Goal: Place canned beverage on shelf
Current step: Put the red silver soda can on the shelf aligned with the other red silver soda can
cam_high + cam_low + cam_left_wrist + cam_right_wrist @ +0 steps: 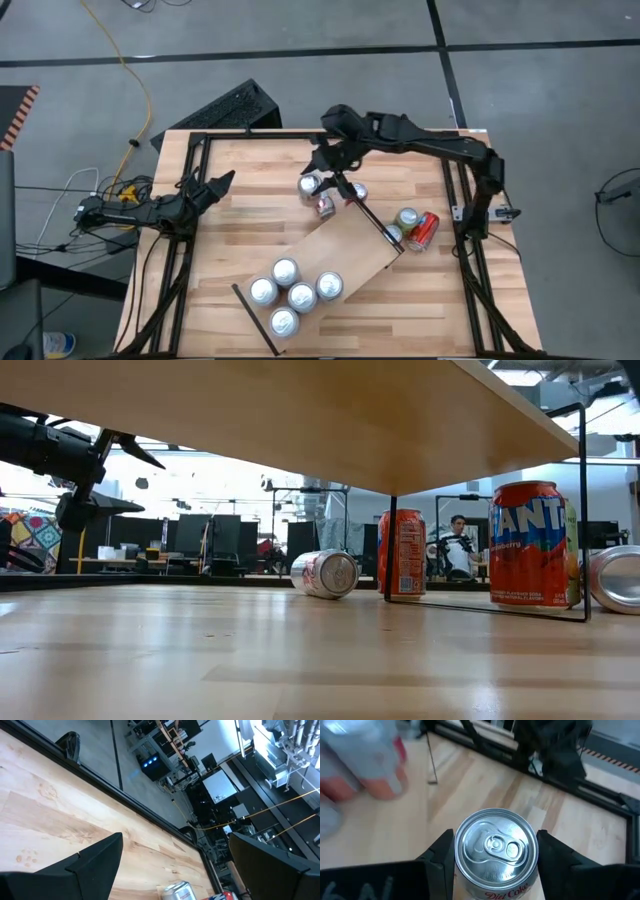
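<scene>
My right gripper (496, 862) is shut on a silver Diet Coke can (496, 847), which also shows in the high view (312, 184) above the table's far middle. The shelf (345, 255), a pale board with black end strips, stands slantwise at the table's near middle and carries several silver-topped cans (287, 271) upright. Below the held can, a silver can (325, 573) lies on its side on the tabletop. My left gripper (218, 186) waits open at the table's left edge, touching nothing. My right gripper pinches the can's side wall just under the top rim (459, 866) between its two fingers (440, 855), one on each side. The fingers slant down from the table's far right. The can stands upright in the hold, tab end up, clear of the tabletop.
An orange can (402, 553) stands near the shelf's far end strip. An orange Fanta can (527, 542) stands beside another can lying on its side (615, 578) at the right. Black frame rails (462, 205) run along the table's sides. The tabletop's near left is bare wood (215, 255).
</scene>
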Available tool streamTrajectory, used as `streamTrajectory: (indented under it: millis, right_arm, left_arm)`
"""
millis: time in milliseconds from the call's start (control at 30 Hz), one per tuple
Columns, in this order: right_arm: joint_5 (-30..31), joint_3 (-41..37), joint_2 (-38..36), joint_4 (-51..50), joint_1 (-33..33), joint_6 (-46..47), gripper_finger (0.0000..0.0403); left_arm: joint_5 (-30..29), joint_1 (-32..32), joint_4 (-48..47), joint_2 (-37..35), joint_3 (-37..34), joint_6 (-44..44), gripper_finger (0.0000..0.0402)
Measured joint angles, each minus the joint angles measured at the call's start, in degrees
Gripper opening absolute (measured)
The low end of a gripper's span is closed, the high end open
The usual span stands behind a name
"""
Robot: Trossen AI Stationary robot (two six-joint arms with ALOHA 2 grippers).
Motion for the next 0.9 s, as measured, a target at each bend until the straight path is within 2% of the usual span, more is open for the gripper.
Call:
streamTrajectory:
  millis: [267, 567, 900]
  right_arm:
    - [1.7, 0.0, -3.6, -2.0, 7.2, 4.6, 0.0190]
    - [3.9, 0.0, -2.7, -2.5, 16.1, 4.6, 0.0190]
    - [3.6, 0.0, -2.5, -2.8, 16.7, 4.1, 0.0190]
  left_arm:
    - [0.3, 0.0, 0.0, 0.0, 0.0, -1.0, 0.0351]
    - [0.3, 0.0, 0.0, 0.0, 0.0, -1.9, 0.0351]
    - [0.4, 0.0, 0.0, 0.0, 0.0, -2.4, 0.0351]
